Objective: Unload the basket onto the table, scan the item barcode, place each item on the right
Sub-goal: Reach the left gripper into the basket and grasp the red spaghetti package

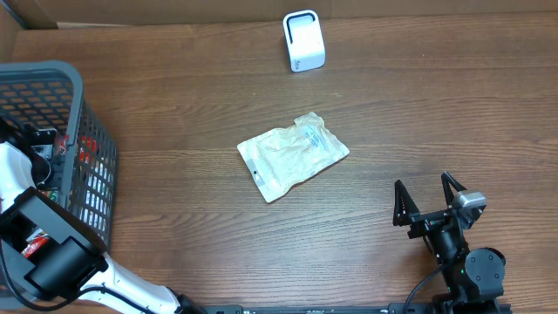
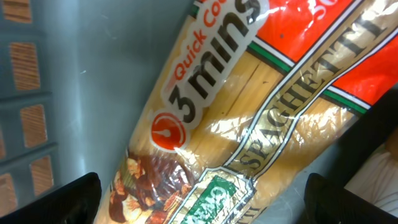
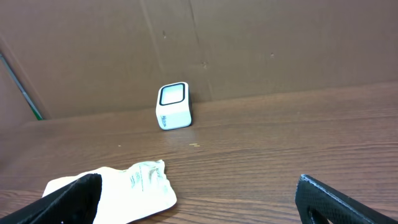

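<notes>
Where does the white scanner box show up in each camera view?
Overhead: the scanner is at top centre, near the far edge of the table.
Left wrist: not in it; a spaghetti pack fills the frame.
Right wrist: the scanner is left of centre, at mid-height.
Shared landmark: the white pouch, lower in the frame than the scanner in both.

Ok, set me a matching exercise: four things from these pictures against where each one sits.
Things:
1 scanner
2 pale pouch
3 spaghetti packet
4 right claw

Places:
A in the basket
B near right of the table
C far edge of the table
D middle of the table

Pairs: 1-C; 2-D; 3-A; 4-B
</notes>
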Action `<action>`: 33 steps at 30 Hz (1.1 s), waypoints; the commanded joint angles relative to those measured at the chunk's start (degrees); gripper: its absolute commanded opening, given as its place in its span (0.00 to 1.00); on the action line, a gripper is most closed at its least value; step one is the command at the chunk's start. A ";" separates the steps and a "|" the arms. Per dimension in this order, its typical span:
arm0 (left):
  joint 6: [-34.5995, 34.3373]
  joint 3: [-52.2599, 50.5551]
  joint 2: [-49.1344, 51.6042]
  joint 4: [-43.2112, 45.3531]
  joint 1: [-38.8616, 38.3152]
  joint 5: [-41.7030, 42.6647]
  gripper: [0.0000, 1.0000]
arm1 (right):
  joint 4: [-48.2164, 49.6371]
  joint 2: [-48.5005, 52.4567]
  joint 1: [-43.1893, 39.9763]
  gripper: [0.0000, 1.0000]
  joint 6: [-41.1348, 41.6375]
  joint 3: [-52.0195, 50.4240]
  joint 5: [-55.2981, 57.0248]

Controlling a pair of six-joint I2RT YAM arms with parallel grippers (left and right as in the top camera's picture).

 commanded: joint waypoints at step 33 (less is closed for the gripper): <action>-29.40 12.07 6.84 -9.97 -1.03 -13.49 0.04 | 0.22 -0.68 0.55 1.00 0.17 -0.61 0.55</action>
